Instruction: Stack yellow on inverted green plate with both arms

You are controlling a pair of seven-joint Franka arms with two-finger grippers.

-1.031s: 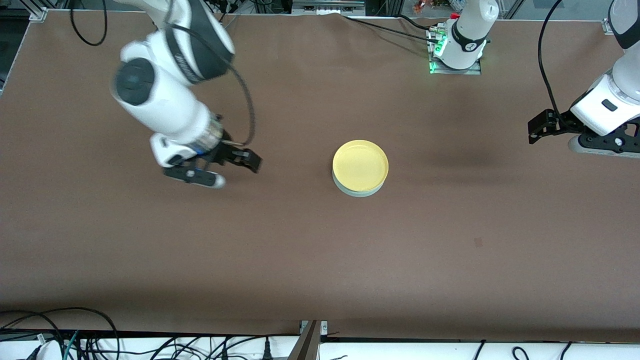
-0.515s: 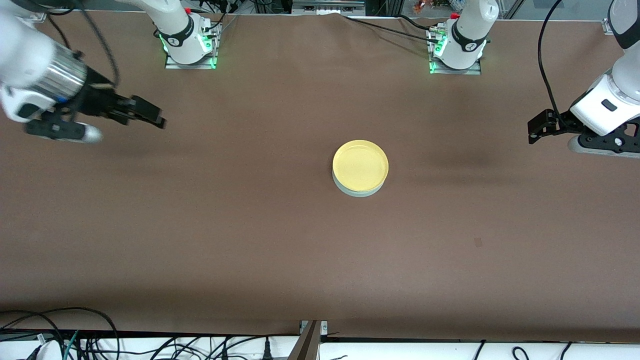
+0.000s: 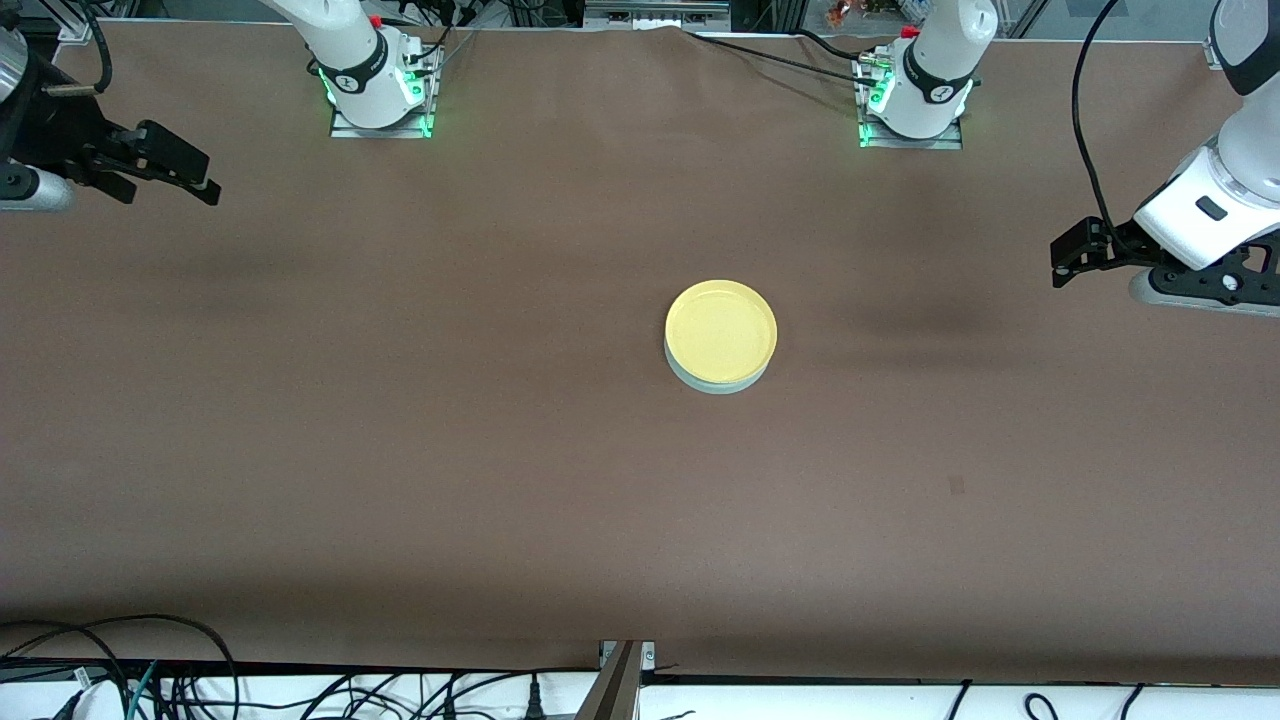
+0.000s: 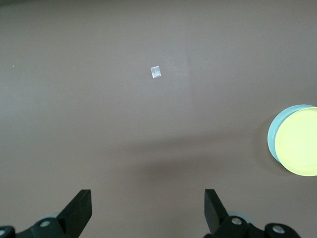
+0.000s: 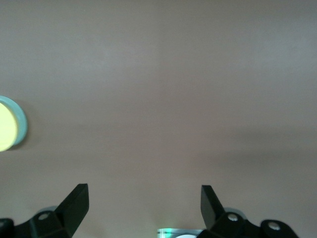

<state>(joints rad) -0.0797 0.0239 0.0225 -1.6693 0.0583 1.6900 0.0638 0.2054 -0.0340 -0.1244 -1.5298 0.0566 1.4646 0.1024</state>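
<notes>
At centre of the desk (image 3: 400,450): yellow plate (image 3: 720,331) resting on the green plate (image 3: 700,380). Upper left of frame: right end effector (image 3: 190,170), fingers apart, empty. Right edge: left end effector (image 3: 1065,262), fingers apart, empty. No legible writing.

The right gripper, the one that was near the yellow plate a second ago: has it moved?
Yes. The right gripper has pulled away from the yellow plate, out to the right arm's end of the table, fingers open.
</notes>
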